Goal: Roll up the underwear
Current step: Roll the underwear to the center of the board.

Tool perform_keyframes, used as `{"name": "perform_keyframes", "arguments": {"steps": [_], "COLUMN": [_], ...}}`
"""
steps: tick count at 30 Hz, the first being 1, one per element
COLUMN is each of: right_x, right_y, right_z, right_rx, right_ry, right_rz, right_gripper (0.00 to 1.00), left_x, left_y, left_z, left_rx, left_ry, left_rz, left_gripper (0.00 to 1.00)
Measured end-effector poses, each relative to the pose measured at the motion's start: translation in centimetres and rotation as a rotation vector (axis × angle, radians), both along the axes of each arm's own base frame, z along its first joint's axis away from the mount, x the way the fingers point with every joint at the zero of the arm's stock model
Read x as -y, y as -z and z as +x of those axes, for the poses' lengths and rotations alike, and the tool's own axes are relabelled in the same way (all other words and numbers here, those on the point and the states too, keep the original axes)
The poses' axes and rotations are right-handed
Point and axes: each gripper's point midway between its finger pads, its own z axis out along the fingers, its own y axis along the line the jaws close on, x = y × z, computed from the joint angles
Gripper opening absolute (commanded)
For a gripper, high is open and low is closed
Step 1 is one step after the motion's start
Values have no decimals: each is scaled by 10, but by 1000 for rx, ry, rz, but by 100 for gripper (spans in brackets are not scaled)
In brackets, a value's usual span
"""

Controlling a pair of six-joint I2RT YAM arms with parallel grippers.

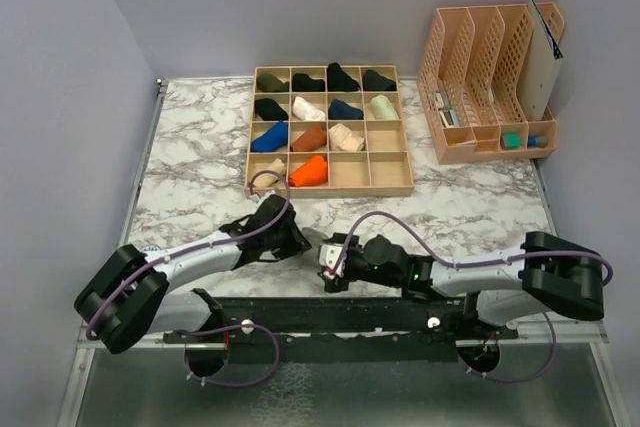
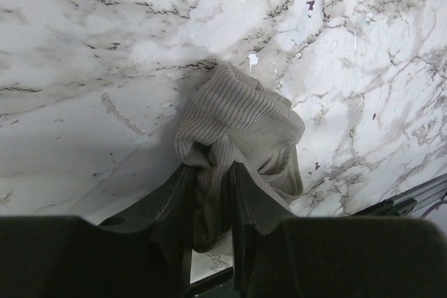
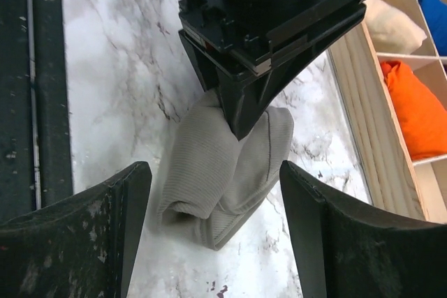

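Note:
The underwear (image 2: 241, 120) is a pale beige ribbed cloth, bunched into a loose roll on the marble table. My left gripper (image 2: 211, 176) is shut on a fold at its near end. In the right wrist view the underwear (image 3: 209, 179) lies between the wide-apart fingers of my right gripper (image 3: 213, 172), which is open and not touching it. The left gripper (image 3: 244, 102) comes down onto the cloth from above there. In the top view the left gripper (image 1: 290, 239) and right gripper (image 1: 328, 265) meet near the table's front edge, and the cloth is mostly hidden between them.
A wooden compartment tray (image 1: 330, 191) holding several rolled garments stands just beyond the grippers; its rim (image 3: 370, 102) and an orange roll (image 3: 412, 109) lie close behind them. A peach desk organizer (image 1: 490, 77) stands at the back right. The black base rail (image 1: 330, 317) runs along the near edge.

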Motion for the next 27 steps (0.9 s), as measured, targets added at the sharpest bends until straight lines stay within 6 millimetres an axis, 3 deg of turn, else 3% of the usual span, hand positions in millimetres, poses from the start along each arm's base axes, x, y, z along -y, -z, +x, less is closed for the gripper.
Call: {"name": "perform_keyframes", "arguments": {"steps": [6,11,14,16,23,25,27], "right_x": [-8,-9,-9,-9,-12,-12,-15], "right_y": [20,35,44,49,48,50,51], "right_z": [3,4,5,6,10,12,11], "right_rx": [17,8,-6,-13,-42,-49,-60], "right_ry": [3,11,18,30,78,99,107], "right_rz": [-72,-109,-127,-128,-90,-84,-78], "right_gripper": [72,52,48,39,14,2,1], "left_x": [3,4,4,4,3,2,1], "left_y": [1,1,1,1,2,2,2], "left_z": [0,0,-1,-1,-1,-1,-1], "left_rx": [-17,-25,-28,-29,-35,-35,-35], "left_ry": [10,10,11,12,11,11,10], "left_rz": [-2,3,3,3,3,5,8], "left_gripper": [9,9,9,9,9,13,24]}}
